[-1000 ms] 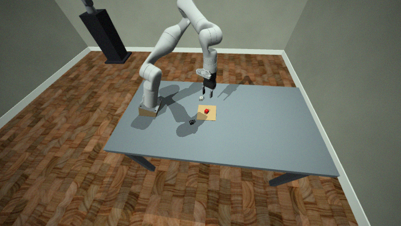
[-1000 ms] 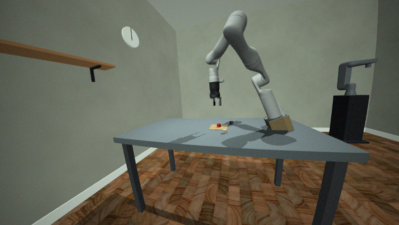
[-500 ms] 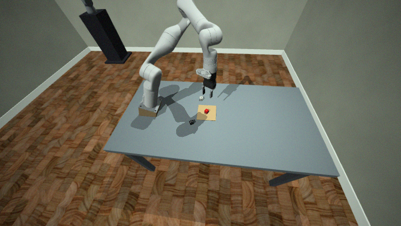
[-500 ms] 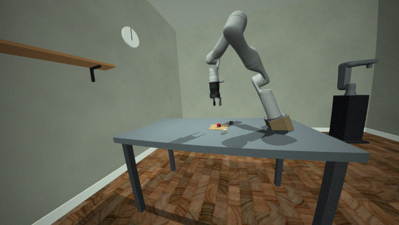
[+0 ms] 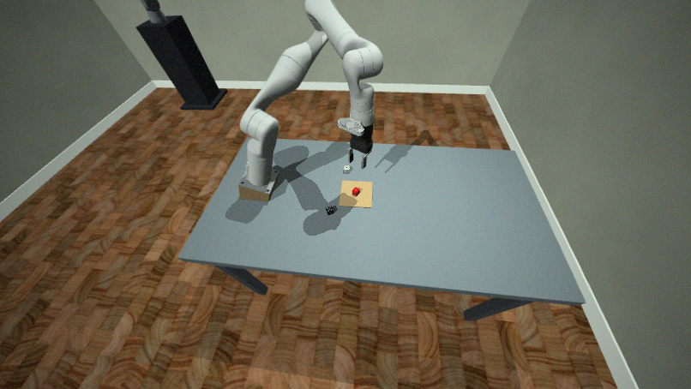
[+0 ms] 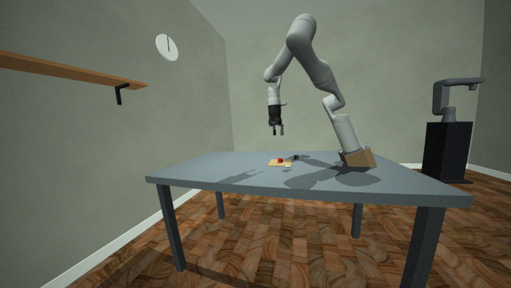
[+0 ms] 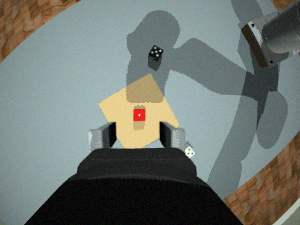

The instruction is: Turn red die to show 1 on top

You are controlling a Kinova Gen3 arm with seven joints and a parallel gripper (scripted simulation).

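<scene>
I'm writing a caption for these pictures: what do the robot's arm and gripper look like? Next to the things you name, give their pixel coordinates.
The arm (image 5: 282,72) (image 6: 309,53) is smooth, rounded and pale grey, with thin dark seam lines. The tool (image 5: 357,160) (image 6: 278,132) (image 7: 137,130) has a black body and two short, straight grey fingers with black inner pads. I see no loose cables.

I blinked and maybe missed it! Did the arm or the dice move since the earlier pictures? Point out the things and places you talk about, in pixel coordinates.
Nothing visibly changed. The arm (image 5: 363,60) (image 6: 302,35), the red die (image 5: 356,191) (image 6: 280,160) (image 7: 139,115), the black die (image 5: 330,210) (image 6: 296,157) (image 7: 156,52) and the white die (image 5: 346,169) (image 6: 288,167) (image 7: 189,151) look just as they did.
</scene>
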